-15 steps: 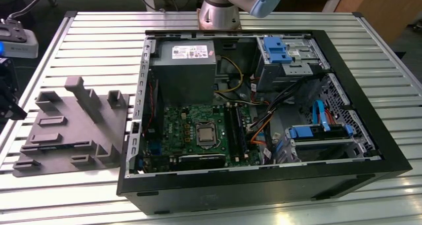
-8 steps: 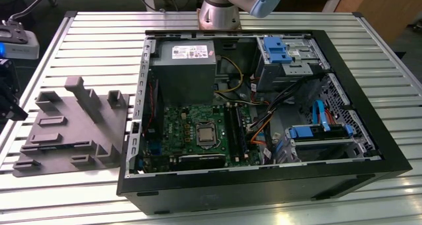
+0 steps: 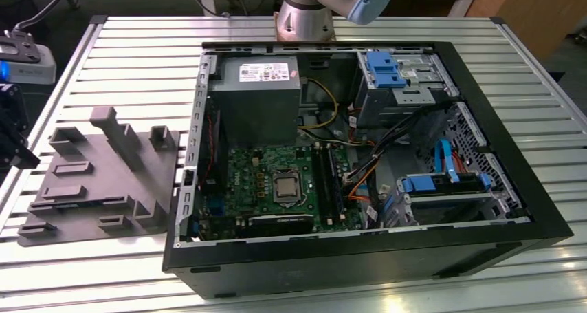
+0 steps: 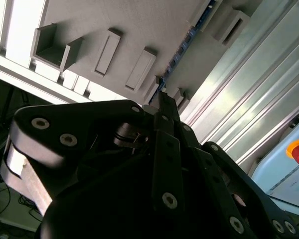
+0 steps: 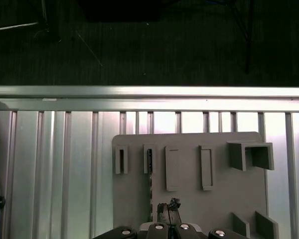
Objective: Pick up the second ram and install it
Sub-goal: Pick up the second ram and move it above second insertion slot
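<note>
Second ram (image 5: 150, 196), a thin dark circuit-board stick, stood edge-on on the grey slotted fixture plate (image 5: 219, 209) in the first wrist view, beside the black gripper (image 5: 168, 215). In the second wrist view, we could tell that the gripper was clenched.

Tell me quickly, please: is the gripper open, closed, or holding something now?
Gripper: it is closed; it hangs over the grey fixture plate, near the thin ram stick.
</note>
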`<state>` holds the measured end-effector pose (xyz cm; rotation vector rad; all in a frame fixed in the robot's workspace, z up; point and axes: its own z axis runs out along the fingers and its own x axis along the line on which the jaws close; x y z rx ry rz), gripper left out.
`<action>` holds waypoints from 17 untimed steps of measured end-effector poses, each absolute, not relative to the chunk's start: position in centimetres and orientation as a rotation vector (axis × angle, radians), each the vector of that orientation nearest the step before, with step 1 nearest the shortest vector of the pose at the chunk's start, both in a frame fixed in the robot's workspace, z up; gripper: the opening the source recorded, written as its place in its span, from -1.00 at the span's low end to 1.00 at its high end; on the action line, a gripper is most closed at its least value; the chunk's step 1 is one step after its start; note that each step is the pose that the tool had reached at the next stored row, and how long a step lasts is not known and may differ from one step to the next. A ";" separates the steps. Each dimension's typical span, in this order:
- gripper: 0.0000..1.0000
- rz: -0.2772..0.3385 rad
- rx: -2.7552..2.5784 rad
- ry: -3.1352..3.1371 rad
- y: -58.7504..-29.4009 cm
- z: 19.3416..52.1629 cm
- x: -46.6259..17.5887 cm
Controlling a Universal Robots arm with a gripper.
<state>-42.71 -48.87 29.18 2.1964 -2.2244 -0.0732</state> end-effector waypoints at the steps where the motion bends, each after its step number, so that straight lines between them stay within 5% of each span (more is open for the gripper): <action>1: -0.79 -0.073 2.196 -2.224 -48.9 29.2 -42.7; 17: -0.79 -0.073 2.196 -2.224 -48.9 28.6 -42.7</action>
